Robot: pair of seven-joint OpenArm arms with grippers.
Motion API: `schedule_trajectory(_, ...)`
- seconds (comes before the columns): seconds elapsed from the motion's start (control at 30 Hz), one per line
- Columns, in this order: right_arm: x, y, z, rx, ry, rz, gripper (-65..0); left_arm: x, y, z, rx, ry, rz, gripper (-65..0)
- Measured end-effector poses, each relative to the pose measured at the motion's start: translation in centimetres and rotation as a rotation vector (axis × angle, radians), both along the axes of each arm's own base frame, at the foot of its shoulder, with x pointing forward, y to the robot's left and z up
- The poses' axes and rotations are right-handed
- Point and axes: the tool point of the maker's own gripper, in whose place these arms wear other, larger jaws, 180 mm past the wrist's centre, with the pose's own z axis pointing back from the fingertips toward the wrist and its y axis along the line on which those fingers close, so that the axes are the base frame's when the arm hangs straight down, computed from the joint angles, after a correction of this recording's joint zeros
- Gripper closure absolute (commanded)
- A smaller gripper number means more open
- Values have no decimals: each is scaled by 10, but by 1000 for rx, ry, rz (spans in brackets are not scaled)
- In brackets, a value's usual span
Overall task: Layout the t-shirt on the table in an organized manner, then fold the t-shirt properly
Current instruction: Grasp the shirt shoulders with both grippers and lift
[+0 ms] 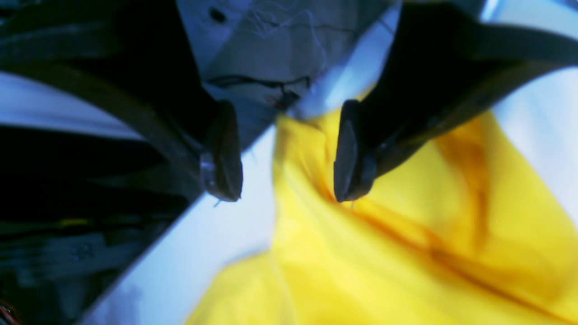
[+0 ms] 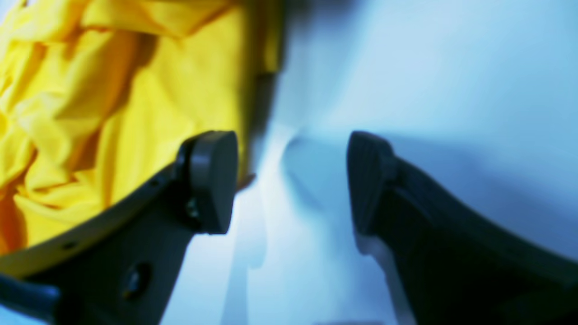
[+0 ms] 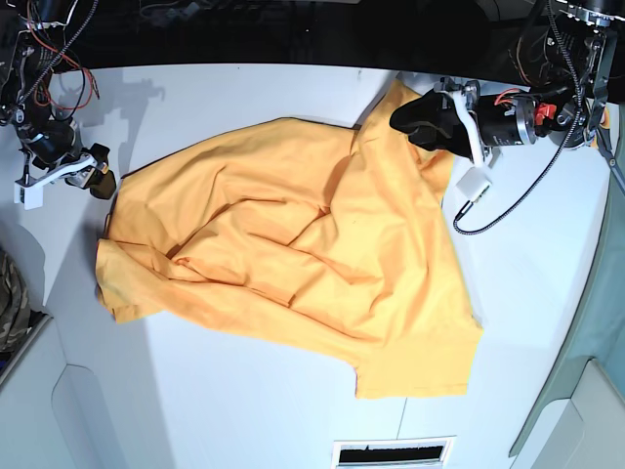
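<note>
Your stock: one t-shirt (image 3: 293,244), rumpled on the table (image 3: 244,410); left gripper (image 1: 289,151) and right gripper (image 2: 291,180), jaws part open, empty.

The orange-yellow t-shirt (image 3: 293,244) lies spread but rumpled across the middle of the white worktop (image 3: 244,410), creased folds through its centre, one sleeve reaching the frame's upper right, its hem corner toward the lower right.
</note>
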Motion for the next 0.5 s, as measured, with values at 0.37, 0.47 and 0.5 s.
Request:
schedule_trajectory(0.37,5,52,-5,134,-38,-6,-220,10,-28,-10,19,-79,33,-153)
schedule_trajectory(0.47,3,55,-7,133,-24,1,-94,16,-31,-11,38,-121,43,0)
schedule_trajectory(0.5,2,54,-8,124,-20,4,-48,18,-30,-11,49,-134,44,0)
